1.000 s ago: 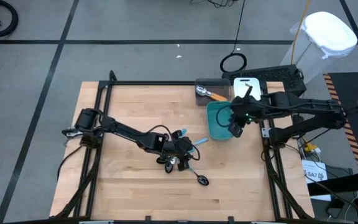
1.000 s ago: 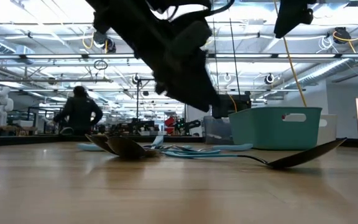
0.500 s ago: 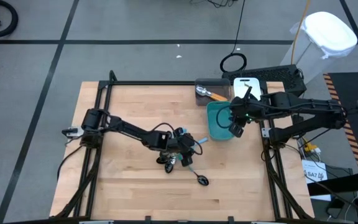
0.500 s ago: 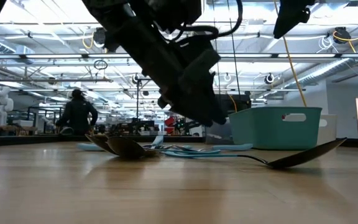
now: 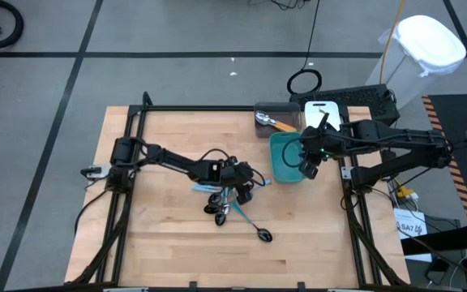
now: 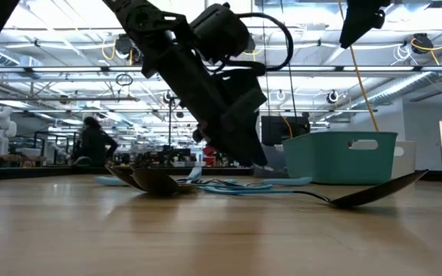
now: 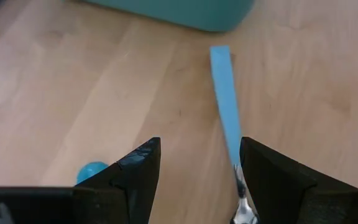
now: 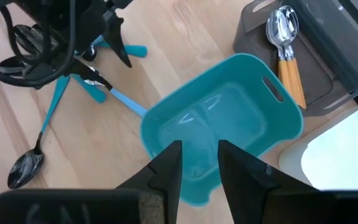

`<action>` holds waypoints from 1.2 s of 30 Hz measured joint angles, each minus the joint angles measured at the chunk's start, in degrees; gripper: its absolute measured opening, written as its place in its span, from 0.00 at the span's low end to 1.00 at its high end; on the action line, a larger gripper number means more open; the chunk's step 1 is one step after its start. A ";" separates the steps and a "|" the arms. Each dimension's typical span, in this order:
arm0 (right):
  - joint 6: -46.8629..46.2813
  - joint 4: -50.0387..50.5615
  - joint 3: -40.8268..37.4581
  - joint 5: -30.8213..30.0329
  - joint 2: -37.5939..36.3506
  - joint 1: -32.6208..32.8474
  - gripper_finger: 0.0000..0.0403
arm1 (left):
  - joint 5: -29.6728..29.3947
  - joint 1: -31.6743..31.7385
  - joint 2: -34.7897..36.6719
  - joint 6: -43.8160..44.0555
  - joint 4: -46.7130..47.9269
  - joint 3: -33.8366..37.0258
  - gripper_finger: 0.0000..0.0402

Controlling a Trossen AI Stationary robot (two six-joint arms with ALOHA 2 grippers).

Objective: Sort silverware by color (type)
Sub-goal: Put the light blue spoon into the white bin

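Observation:
The silverware (image 5: 221, 204) lies in a loose pile on the table's middle: dark spoons and light-blue handles. One spoon with a light-blue handle (image 5: 263, 235) lies nearer the near edge. My left gripper (image 5: 247, 183) hovers open over the pile's far right side, and a light-blue handle (image 7: 224, 99) lies on the wood between its fingers. My right gripper (image 5: 308, 167) hangs open above the teal bin (image 5: 284, 159). An orange-handled spoon (image 5: 278, 123) lies in the gray bin (image 5: 262, 109). In the low view the left gripper (image 6: 255, 159) stands just above the utensils (image 6: 206, 184).
The white bin (image 5: 321, 109) stands at the far right, beside the gray bin. The teal bin (image 8: 229, 124) is empty. Bare wood lies to the pile's left and near side (image 5: 160, 235). A person (image 6: 94, 142) stands far off in the room.
My left gripper has moved a little toward the far edge, still over the pile, and it has turned and tipped as the arm swung. The pile has kept its place.

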State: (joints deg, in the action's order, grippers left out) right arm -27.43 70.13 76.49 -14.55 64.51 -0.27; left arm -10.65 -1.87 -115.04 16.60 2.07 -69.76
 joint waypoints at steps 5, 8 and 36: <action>-1.01 0.00 0.00 0.26 0.00 0.00 0.25 | 1.85 -0.42 -0.20 -1.14 0.04 0.00 0.54; -1.04 -0.02 0.00 -0.20 0.00 0.00 0.25 | 1.89 -1.31 -0.28 -1.29 0.93 0.00 0.54; -3.19 -0.07 0.00 -0.40 -0.02 0.02 0.25 | 1.65 -1.91 -2.99 -1.49 1.87 -0.09 0.54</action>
State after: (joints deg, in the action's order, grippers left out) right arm -30.62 70.06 76.49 -14.95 64.49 -0.26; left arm -9.00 -3.78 -118.04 15.11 3.95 -69.84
